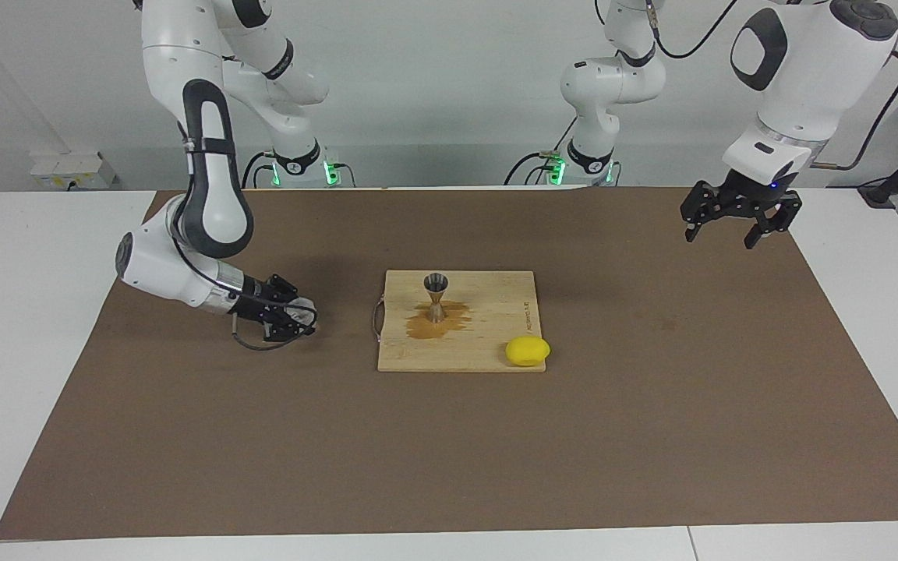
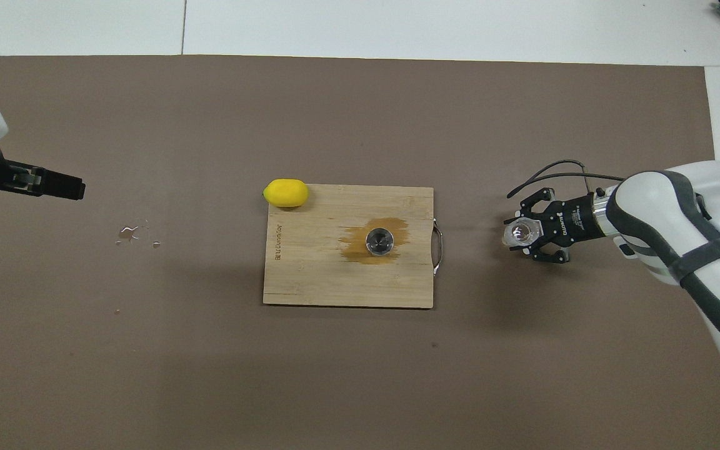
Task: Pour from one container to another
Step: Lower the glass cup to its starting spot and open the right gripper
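The glass cup (image 1: 298,312) sits gripped in the right tool (image 1: 293,315), low over the brown mat toward the right arm's end of the table, well apart from the jigger (image 1: 436,297) on the stained cutting board (image 1: 488,343). Pouring looks finished; next it should set the cup down upright. The left tool (image 1: 737,224) waits, spread wide.

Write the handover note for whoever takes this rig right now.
Right end effector: shut on the glass, low over the mat beside the board, toward the right arm's end.
Left end effector: open, empty, waiting above the mat's edge at its own end.
Jigger: upright on the board, in a wet stain.
Done: apparently the pour.
Left: set the glass down, release.
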### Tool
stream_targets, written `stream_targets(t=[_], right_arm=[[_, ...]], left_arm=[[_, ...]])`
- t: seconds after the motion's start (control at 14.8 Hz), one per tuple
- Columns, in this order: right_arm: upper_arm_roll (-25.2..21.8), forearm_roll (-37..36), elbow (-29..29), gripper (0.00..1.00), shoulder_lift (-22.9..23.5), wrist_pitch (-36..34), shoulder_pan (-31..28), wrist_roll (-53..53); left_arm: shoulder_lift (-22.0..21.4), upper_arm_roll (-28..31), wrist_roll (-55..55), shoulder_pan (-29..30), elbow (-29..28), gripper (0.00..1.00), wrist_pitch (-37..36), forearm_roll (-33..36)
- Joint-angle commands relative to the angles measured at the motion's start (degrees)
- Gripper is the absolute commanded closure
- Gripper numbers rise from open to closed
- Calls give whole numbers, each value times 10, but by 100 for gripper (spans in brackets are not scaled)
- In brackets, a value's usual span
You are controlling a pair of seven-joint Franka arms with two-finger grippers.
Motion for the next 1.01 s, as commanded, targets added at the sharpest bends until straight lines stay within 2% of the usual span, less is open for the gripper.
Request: stream_targets(t=[0.0,0.34,0.41,0.47,0.54,0.61,0.95], right_arm=[[8,22,1,100,14,-9,-26,-40],[6,22,-16,100,12,-6,-53,-52],[6,22,-16,91,12,0,-61,-50],[5,22,-17,67,12,5,-63,-45],[5,21,-16,39,11,9,-66,-46],[4,18,-14,0,11,12,-68,-52],[1,3,-14,0,-37,15,-71,-44]], left_arm=[[7,14,-15,-14,12,0,-6,12],[7,11,-86,-14,12,0,-10,9],[7,11,-90,-14,12,0,-9,8],[7,12,-90,-18,12,0,-11,8],[7,15,-90,-23,12,0,-13,8],[6,14,-90,-23,12,0,-11,8],[5,12,-91,-25,12,0,-12,8]])
